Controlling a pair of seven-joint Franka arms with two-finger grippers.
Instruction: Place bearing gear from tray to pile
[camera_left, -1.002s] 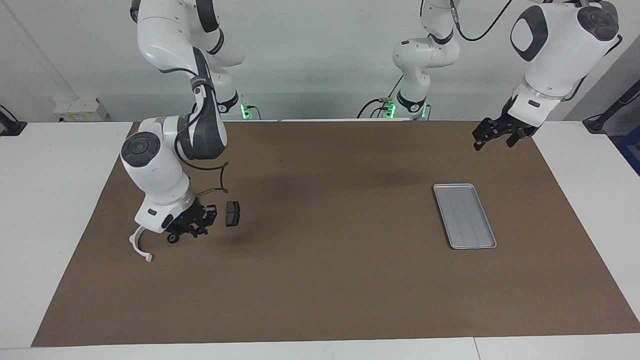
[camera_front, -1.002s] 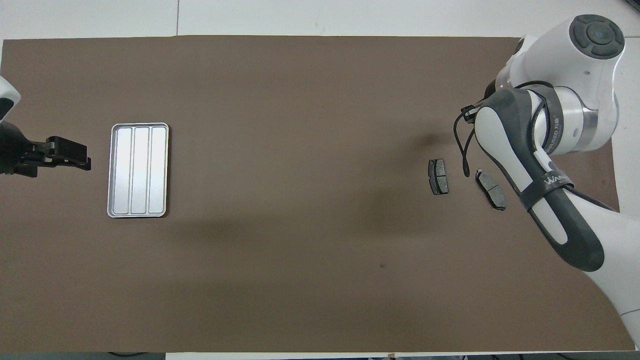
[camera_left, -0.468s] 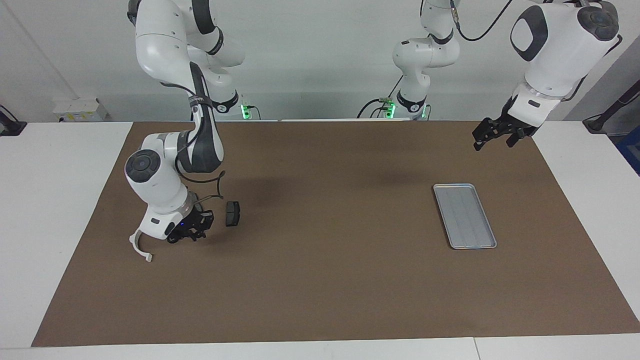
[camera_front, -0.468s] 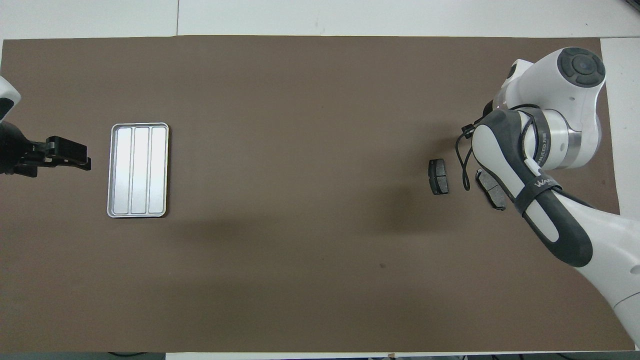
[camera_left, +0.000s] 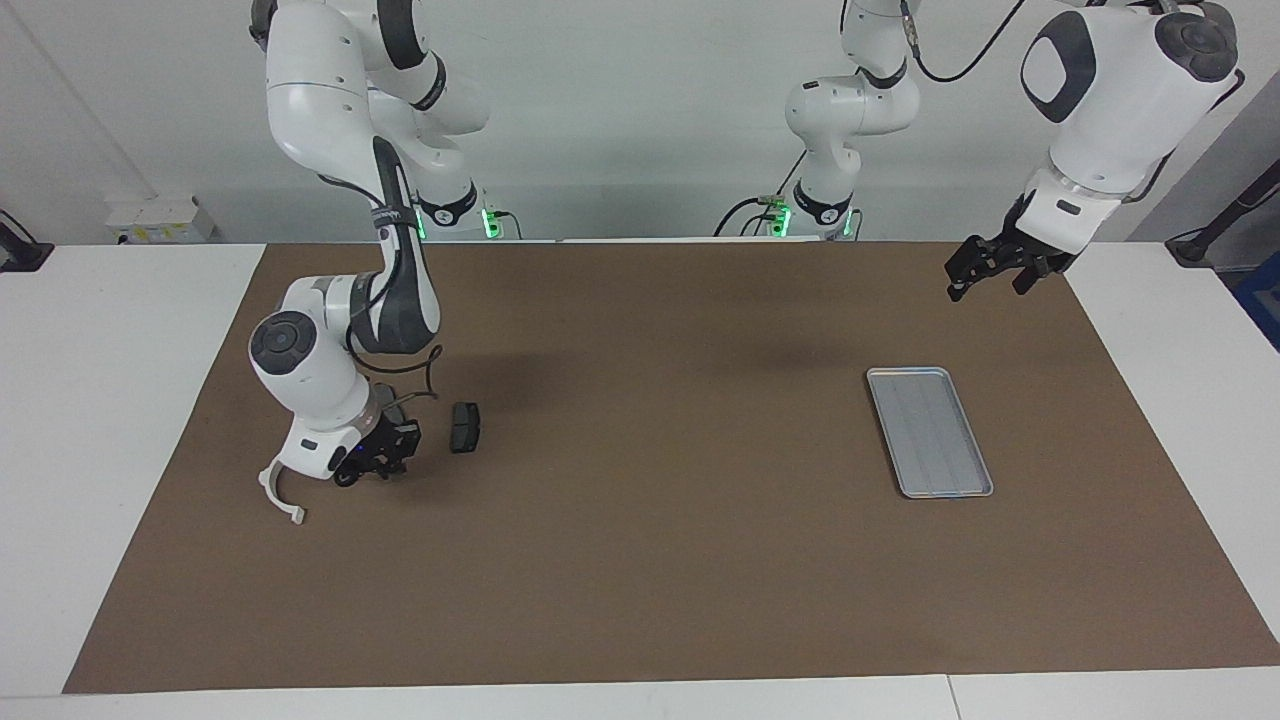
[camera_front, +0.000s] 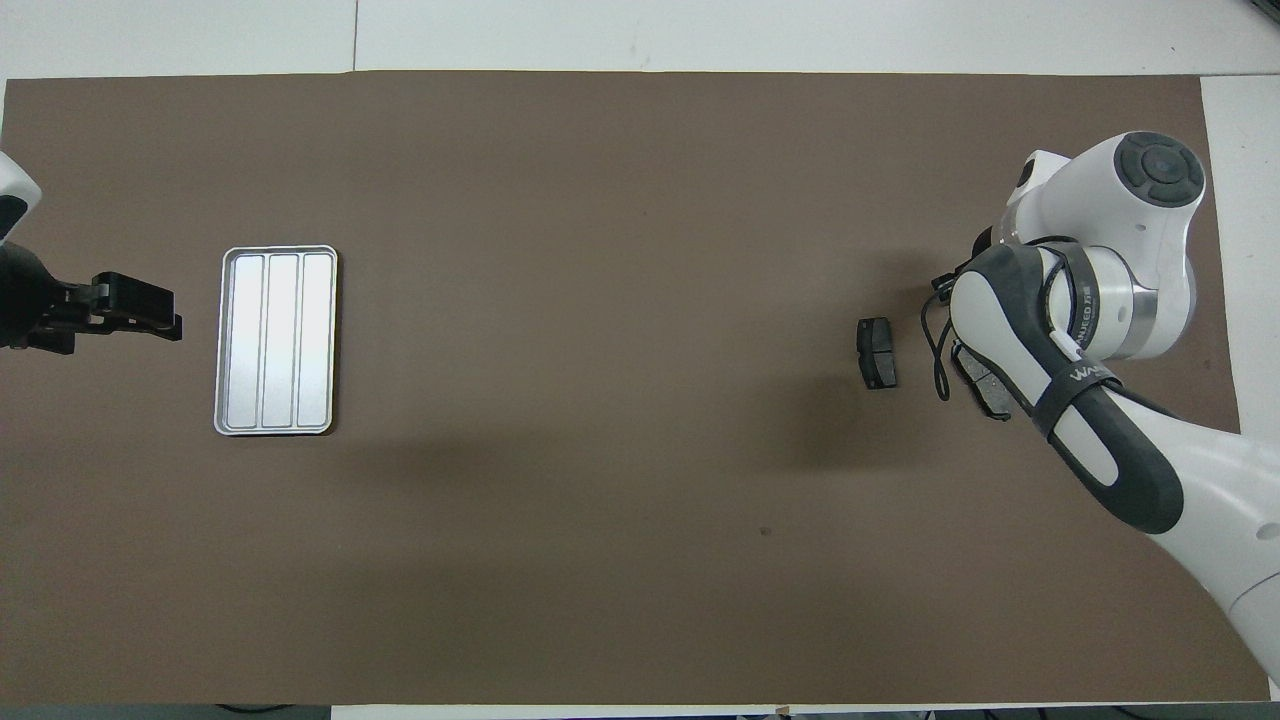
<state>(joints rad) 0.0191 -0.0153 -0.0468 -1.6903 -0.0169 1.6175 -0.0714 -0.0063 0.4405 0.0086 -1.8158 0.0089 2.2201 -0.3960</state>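
The silver-grey tray (camera_left: 930, 432) lies bare on the brown mat toward the left arm's end; it also shows in the overhead view (camera_front: 276, 340). The pile is at the right arm's end: a white semicircular bracket (camera_left: 280, 490) and a dark brake-pad piece (camera_left: 464, 427) (camera_front: 877, 352). A second pad (camera_front: 983, 388) shows partly under the right arm. My right gripper (camera_left: 365, 470) is low at the mat between bracket and pad, shut on a small dark round bearing gear (camera_left: 343, 480). My left gripper (camera_left: 985, 285) (camera_front: 165, 318) waits open, raised beside the tray.
The brown mat (camera_left: 660, 580) covers most of the white table. The right arm's elbow and forearm (camera_front: 1080, 330) hang over the pile and hide the gripper, the gear and the bracket from above.
My right gripper has come down to the mat at the pile, with its arm folding lower over it. The left arm, tray and pads have not moved.
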